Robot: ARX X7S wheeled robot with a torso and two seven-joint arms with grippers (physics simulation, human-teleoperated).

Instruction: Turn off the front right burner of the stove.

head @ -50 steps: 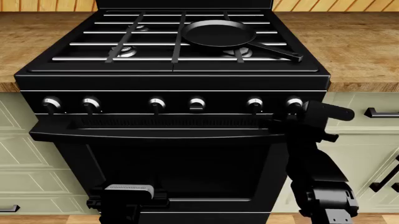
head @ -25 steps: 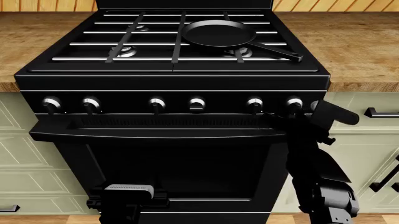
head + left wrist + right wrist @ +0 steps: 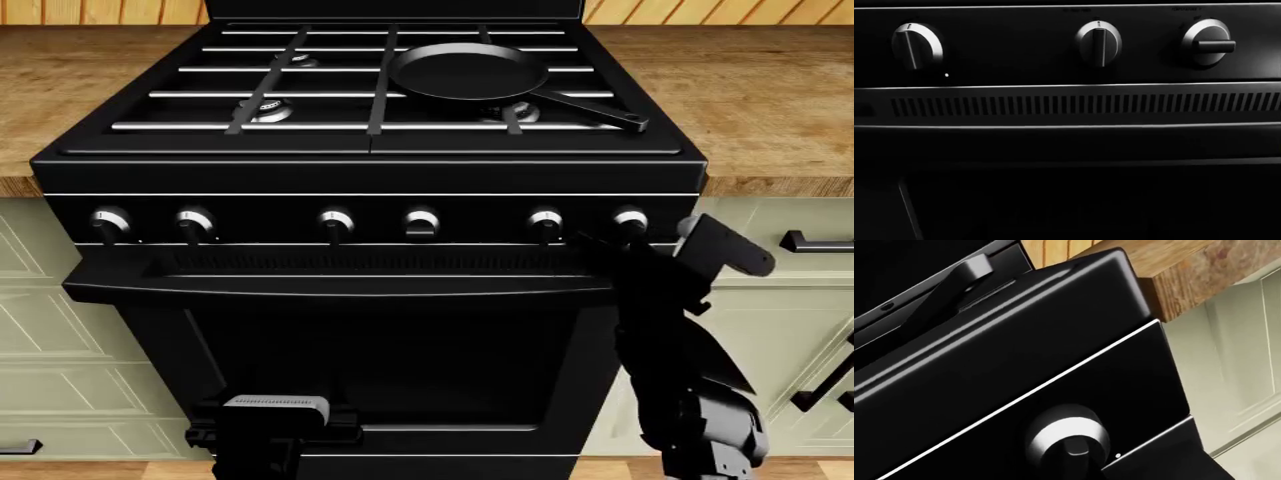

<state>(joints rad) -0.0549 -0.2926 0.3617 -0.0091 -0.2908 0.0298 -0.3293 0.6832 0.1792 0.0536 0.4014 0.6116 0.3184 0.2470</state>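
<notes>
- Nearest, at the lower edge of the head view: the left gripper [image 3: 274, 420], a black unit with a grey top plate, low before the oven door; whether its fingers are spread or pressed together cannot be told.
- The black right arm [image 3: 681, 340] rises along the right edge of the large glossy black gas stove [image 3: 374, 180]; its fingers are hidden against the dark front, so their state cannot be told.
- The right wrist view shows the rightmost silver-faced control knob [image 3: 1067, 442] close by, bar edge-on; direction unclear.
- Knob row: six knobs; in the left wrist view two bars stand upright, and one knob [image 3: 1206, 44] has its bar horizontal.
- Farther: the front right burner [image 3: 514, 112], small, round, silvery, under the black grate bars, beside the round black frying pan [image 3: 470, 72]; the pan handle runs toward the front right.
</notes>
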